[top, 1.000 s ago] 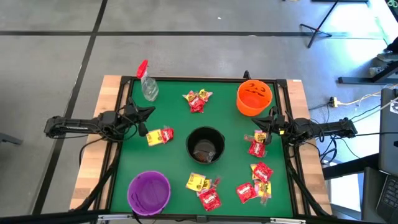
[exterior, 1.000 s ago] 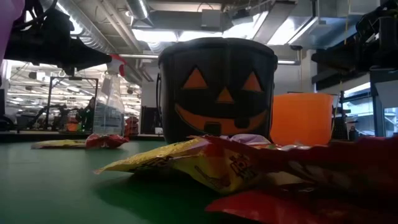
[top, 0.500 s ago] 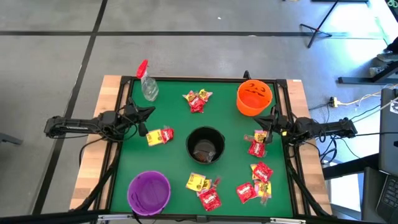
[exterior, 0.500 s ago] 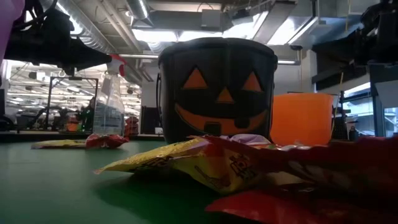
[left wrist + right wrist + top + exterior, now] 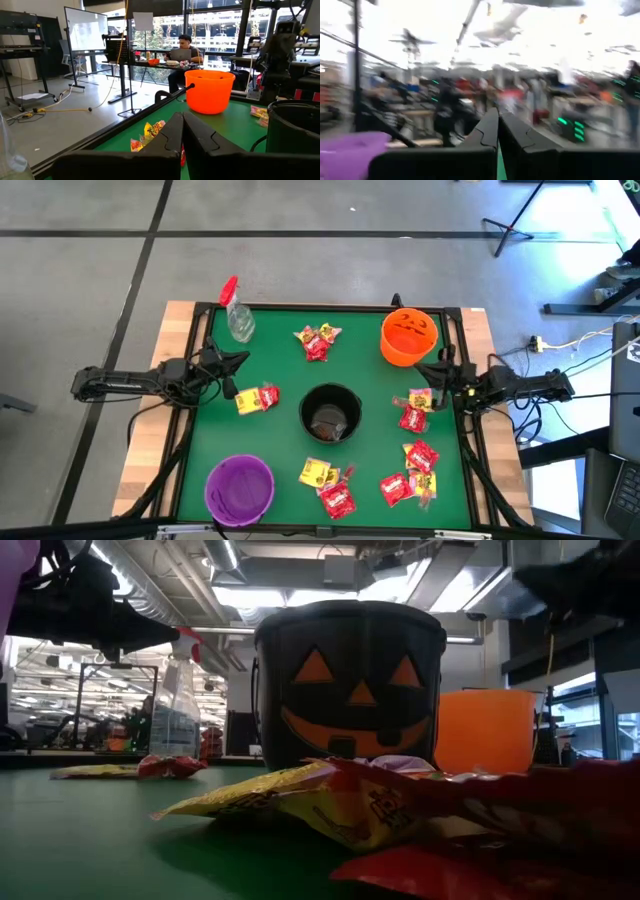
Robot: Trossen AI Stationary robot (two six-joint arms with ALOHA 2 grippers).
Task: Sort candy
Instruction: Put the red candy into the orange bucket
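Observation:
Candy packets, red and yellow, lie in small heaps on the green mat: one near the far edge [image 5: 318, 341], one on the left [image 5: 257, 398], one on the right [image 5: 413, 412], two by the near edge [image 5: 328, 486] [image 5: 412, 476]. My left gripper [image 5: 240, 360] hovers shut by the table's left edge, above the left heap; its shut fingers [image 5: 182, 120] show in the left wrist view. My right gripper [image 5: 422, 368] is shut too, raised over the right heap near the orange bowl [image 5: 408, 335]; its wrist view shows the fingertips [image 5: 497, 119] together.
A black pumpkin bucket [image 5: 330, 412] stands in the middle with candy inside. A purple bowl [image 5: 240, 487] sits at the near left. A clear spray bottle with a red top [image 5: 238, 315] stands at the far left. A man sits at a desk beyond the table [image 5: 180, 50].
My right gripper has risen and shifted a little away from the table's middle and toward the orange bowl, still shut; its wrist view is blurred by the motion. The candy has kept still.

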